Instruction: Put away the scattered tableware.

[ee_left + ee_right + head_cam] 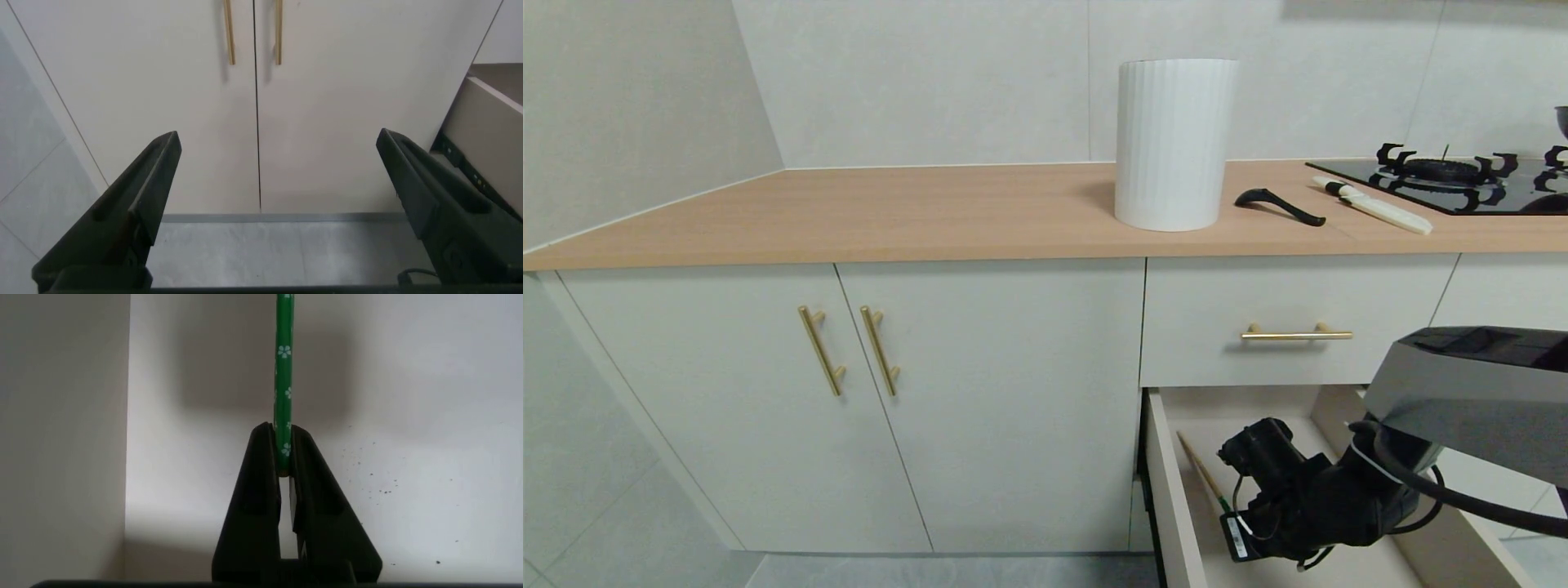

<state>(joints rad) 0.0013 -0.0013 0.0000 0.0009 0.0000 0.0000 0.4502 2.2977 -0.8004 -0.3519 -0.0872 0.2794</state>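
Right gripper: clamped tight on the green flowered chopstick, low inside the open drawer.
Left gripper: spread wide, nothing in it, hanging in front of the cabinet doors.
Progress: early, I'd say. This chopstick is in the drawer but not yet let go.
Left to do: up on the counter, a black spoon and a white-handled utensil lie waiting, just beside the hob.

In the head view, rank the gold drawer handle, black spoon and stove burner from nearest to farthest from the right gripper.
1. gold drawer handle, just above it.
2. black spoon, on the counter.
3. stove burner, far right back.
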